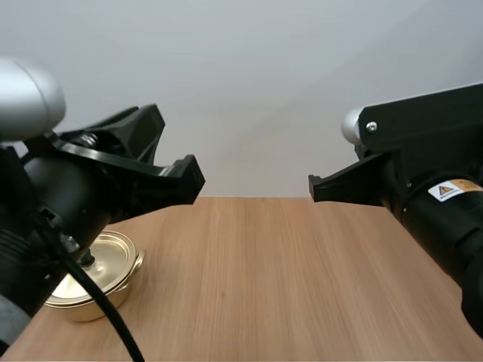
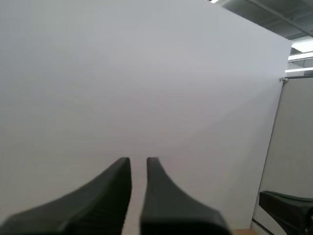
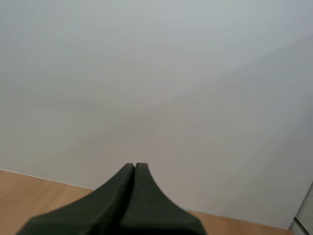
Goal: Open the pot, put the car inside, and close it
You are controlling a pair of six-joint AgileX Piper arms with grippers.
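Observation:
A golden pot (image 1: 106, 280) with its lid (image 1: 115, 250) on stands at the table's near left, partly hidden behind my left arm. My left gripper (image 1: 190, 181) hangs high above the table, pointing at the white back wall. In the left wrist view its fingers (image 2: 138, 164) stand a narrow gap apart with nothing between them. My right gripper (image 1: 315, 188) is also raised, at the right, pointing left toward the wall. In the right wrist view its fingers (image 3: 134, 167) lie together as one dark wedge, holding nothing.
The wooden table (image 1: 287, 286) stretches bare across the middle and right. A plain white wall stands behind its far edge. The table's far edge (image 3: 29, 191) appears below my right gripper.

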